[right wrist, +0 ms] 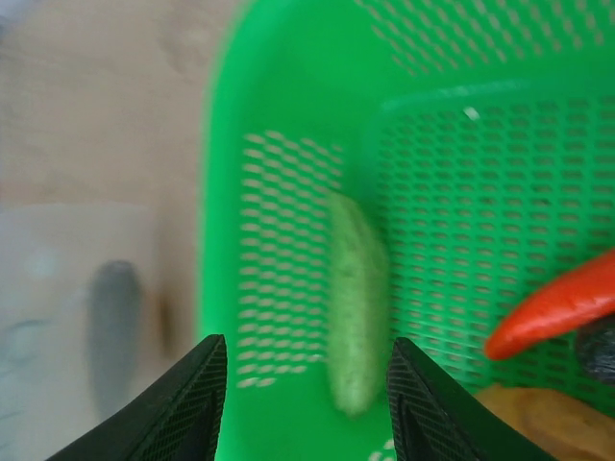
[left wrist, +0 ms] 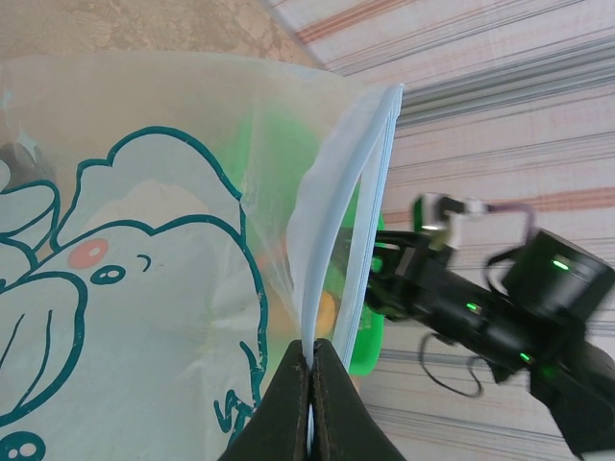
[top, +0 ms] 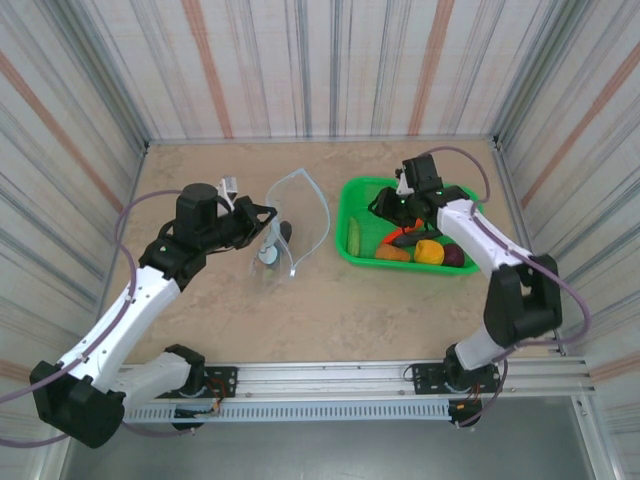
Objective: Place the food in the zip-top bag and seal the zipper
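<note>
Nearest, along the front edge of the table (top: 200,320), one metal rail (top: 330,372) carries two arm bases (top: 190,375). The left gripper (top: 268,214) is clamped tight on the mouth edge of the one zip-top bag (top: 300,215). In the left wrist view its fingers (left wrist: 288,403) meet with the pale blue zipper (left wrist: 332,211) strip pinched between them, and the mouth gapes open beyond. The bag is mid-table, left of the basket. One dark piece (top: 285,232) shows in it, too unclear to name. To the right sits one green basket (top: 350,190) holding six pieces that can be counted: one cucumber (top: 354,237), one carrot (top: 404,240), one long dark piece, one potato (top: 392,254), one yellow ball (top: 430,251) and one dark purple piece (top: 455,257). The right gripper (top: 383,207) hovers over the basket's left part, jaws about half apart and gripping nothing. In its wrist view the cucumber (right wrist: 356,317) lies below, between its fingers (right wrist: 183,403).
</note>
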Action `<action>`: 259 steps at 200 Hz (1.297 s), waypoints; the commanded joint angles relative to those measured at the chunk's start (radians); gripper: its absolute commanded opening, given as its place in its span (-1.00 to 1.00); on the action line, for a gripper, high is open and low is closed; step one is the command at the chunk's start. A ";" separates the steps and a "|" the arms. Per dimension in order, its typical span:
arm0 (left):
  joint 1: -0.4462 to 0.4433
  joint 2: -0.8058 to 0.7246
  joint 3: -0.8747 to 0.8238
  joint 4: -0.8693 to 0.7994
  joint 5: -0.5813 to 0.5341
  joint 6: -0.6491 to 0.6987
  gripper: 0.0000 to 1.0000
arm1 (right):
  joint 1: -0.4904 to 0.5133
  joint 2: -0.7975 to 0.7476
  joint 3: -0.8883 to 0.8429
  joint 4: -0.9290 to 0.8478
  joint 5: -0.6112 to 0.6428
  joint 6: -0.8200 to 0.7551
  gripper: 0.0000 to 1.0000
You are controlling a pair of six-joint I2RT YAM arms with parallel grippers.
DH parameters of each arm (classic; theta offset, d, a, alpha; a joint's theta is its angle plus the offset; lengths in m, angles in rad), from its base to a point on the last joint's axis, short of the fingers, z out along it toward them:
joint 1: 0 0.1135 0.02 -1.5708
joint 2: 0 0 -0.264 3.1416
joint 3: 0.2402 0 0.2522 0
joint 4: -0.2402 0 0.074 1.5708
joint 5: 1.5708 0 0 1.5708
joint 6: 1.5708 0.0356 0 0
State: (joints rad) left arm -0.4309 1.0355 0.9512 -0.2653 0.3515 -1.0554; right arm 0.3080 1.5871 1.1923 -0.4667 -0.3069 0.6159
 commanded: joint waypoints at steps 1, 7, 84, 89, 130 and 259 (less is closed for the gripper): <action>0.009 -0.019 0.022 -0.025 0.021 0.028 -1.00 | 0.004 0.105 0.055 -0.054 -0.066 -0.051 -0.05; 0.011 -0.019 0.022 -0.024 0.024 0.027 -1.00 | 0.008 0.135 0.068 -0.050 -0.074 -0.053 -0.05; 0.015 -0.048 0.021 -0.050 0.034 0.017 -1.00 | 0.104 0.361 0.235 -0.141 0.076 -0.120 -0.01; 0.015 -0.049 0.022 -0.054 0.034 0.019 -1.00 | 0.109 0.368 0.237 -0.143 0.084 -0.123 -0.01; 0.015 -0.054 0.032 -0.071 0.034 0.021 -1.00 | 0.117 0.416 0.236 -0.156 0.100 -0.124 -0.03; 0.012 -0.031 0.083 -0.118 0.019 0.017 -1.00 | 0.061 0.151 0.109 -0.046 0.108 -0.073 -0.48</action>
State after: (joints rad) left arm -0.4198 1.0031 0.9947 -0.3588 0.3740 -1.0512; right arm 0.3889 1.8919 1.3300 -0.5461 -0.2302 0.5148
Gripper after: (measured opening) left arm 0.050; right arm 0.314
